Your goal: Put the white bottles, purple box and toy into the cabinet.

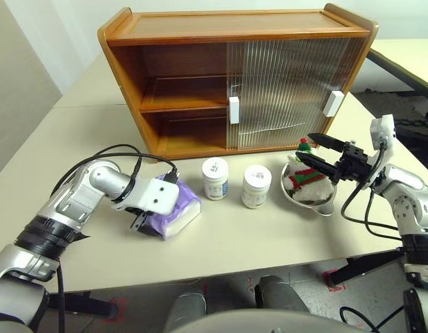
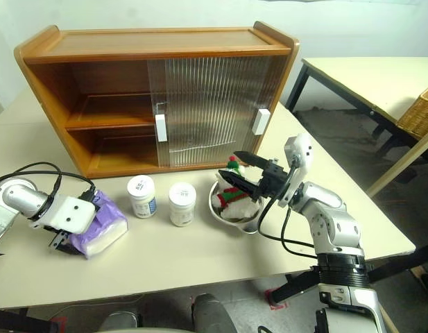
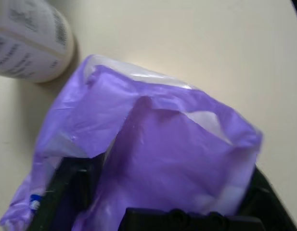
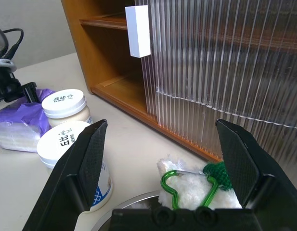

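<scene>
Cream tabletop (image 1: 255, 239), your landmark the cabinet (image 1: 234, 76) at its back, open on its left half, ribbed doors slid right.

Item: purple box (image 1: 177, 208), before the cabinet's open left bay, long axis running at a slant to the cabinet front. Left gripper (image 1: 148, 223) is down over it; in the left wrist view the crinkled wrap bulges between the two black fingers (image 3: 66, 192), jaws apart around it. You cannot yet call it a firm clamp.

Item: two white bottles (image 1: 215, 178), (image 1: 256, 186), upright, before the cabinet's middle.

Item: toy (image 1: 305, 177) in a steel bowl (image 1: 314, 205), before the closed doors; right gripper (image 1: 318, 154) above it, jaws wide, empty.

Your left arm is nearer the box.
</scene>
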### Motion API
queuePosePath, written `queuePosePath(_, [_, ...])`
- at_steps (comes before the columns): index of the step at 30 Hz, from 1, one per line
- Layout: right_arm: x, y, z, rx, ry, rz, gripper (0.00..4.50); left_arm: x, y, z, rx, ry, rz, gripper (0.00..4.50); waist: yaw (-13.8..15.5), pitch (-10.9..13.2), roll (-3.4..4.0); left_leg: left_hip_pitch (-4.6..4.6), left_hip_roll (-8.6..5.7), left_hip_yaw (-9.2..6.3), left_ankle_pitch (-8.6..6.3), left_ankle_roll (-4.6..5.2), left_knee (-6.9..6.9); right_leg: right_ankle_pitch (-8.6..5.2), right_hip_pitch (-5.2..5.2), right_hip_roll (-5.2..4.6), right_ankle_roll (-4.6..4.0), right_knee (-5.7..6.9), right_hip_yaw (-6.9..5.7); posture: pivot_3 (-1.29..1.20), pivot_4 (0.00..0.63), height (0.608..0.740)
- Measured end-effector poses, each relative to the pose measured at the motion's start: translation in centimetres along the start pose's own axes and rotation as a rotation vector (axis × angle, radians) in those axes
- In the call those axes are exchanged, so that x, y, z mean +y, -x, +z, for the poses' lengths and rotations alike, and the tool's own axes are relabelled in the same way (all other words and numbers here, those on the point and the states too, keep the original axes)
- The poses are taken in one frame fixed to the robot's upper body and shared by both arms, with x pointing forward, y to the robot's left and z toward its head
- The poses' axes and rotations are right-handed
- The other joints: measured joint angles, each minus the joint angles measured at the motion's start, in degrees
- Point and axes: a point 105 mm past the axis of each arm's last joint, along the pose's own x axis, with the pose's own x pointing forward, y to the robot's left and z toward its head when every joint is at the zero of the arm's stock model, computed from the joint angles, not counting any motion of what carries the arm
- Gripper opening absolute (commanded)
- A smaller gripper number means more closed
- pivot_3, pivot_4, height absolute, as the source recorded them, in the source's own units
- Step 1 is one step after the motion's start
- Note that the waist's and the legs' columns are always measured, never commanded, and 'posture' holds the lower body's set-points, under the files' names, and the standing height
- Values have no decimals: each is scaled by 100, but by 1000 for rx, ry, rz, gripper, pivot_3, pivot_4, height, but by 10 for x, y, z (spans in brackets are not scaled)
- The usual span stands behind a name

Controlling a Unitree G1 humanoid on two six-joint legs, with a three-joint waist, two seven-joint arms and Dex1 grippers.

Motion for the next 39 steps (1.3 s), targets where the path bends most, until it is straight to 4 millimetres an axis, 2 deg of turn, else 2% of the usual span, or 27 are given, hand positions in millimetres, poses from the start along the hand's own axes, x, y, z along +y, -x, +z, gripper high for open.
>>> queuePosePath(6, [0, 0, 0, -2, -1, 0, 4500, -1, 7, -1, 11, 33, -7, 1054, -21, -1, 1, 2, 0, 0, 2, 4, 0, 1, -1, 1, 3, 6, 0, -171, 0, 740])
queuePosePath(9, [0, -1, 0, -5, -2, 0, 4500, -2, 13, 0, 13, 59, -14, 303, -26, -1, 2, 2, 0, 0, 2, 4, -2, 0, -2, 1, 4, 6, -1, -167, 0, 740])
queuePosePath(13, [1, -2, -1, -10, -7, 2, 4500, 0, 27, 4, 38, 94, -25, 279, -26, -1, 2, -3, 0, 0, 2, 4, -5, -1, -8, 1, 5, 5, -1, -161, 0, 740])
queuePosePath(17, [1, -4, -1, -16, -5, 5, 4500, 13, 43, 14, 50, 78, -8, 279, -8, -1, 2, -5, 0, 0, 2, 3, -5, -1, -9, 1, 5, 4, 0, -159, 0, 740])
queuePosePath(23, [2, -7, -1, -28, -6, 12, 4500, 48, 67, 37, 65, -27, 91, 279, -1, -1, 2, -8, 0, 0, 2, 4, -4, -1, -8, 1, 5, 4, 0, -162, 0, 740])
queuePosePath(29, [3, -9, -1, -32, -8, 19, 4500, 97, 96, 66, 56, -119, 307, 279, 17, -1, 2, -21, -4, 0, 2, 4, 7, -3, -6, 1, 14, -2, 0, -167, 0, 740])
queuePosePath(39, [3, -9, -1, -34, -9, 16, 4500, 118, 111, 72, 33, -67, 446, 277, 24, -1, 1, -21, -4, 1, 4, 6, 18, 3, -1, 1, 61, -3, 1, -160, 0, 740])
